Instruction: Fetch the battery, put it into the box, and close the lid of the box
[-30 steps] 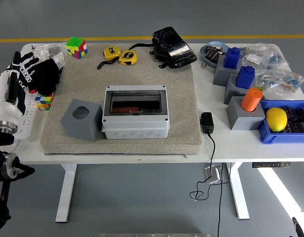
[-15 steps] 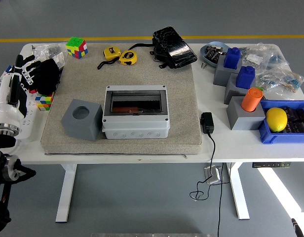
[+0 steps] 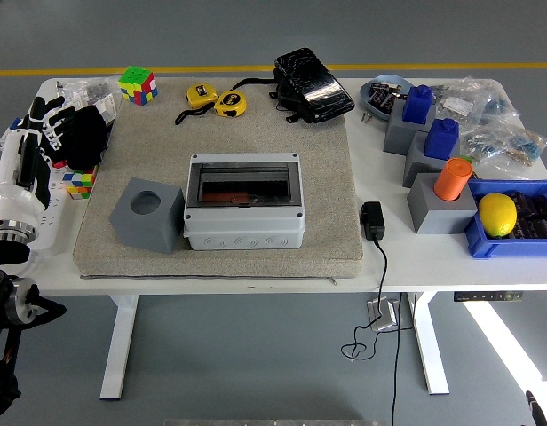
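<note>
The grey plastic enclosure box is sitting in the middle of the beige felt mat on the white surface. Its smoked transparent lid is lying flat over the opening, so it is reading as closed, though latching cannot be confirmed. A reddish shape is showing through the lid; whether it is the battery cannot be told. No object elsewhere is identifying itself clearly as a battery: the orange cylinder is standing on a grey block at the right, and two blue blocks are standing behind it.

Judged from this layout, the task is either at its end or not yet begun; the frame is not settling which.

The left hand is hovering over the far left edge of the surface, above the black cloth item and beside the multicoloured puzzle cube. Its fingers are spread loosely and are holding nothing. Only a fingertip of the right hand is showing, at the bottom right corner.

Compared with the frame one second earlier, the left forearm and hand are staying in nearly the same place. The box, lid and other items are remaining unmoved.
</note>
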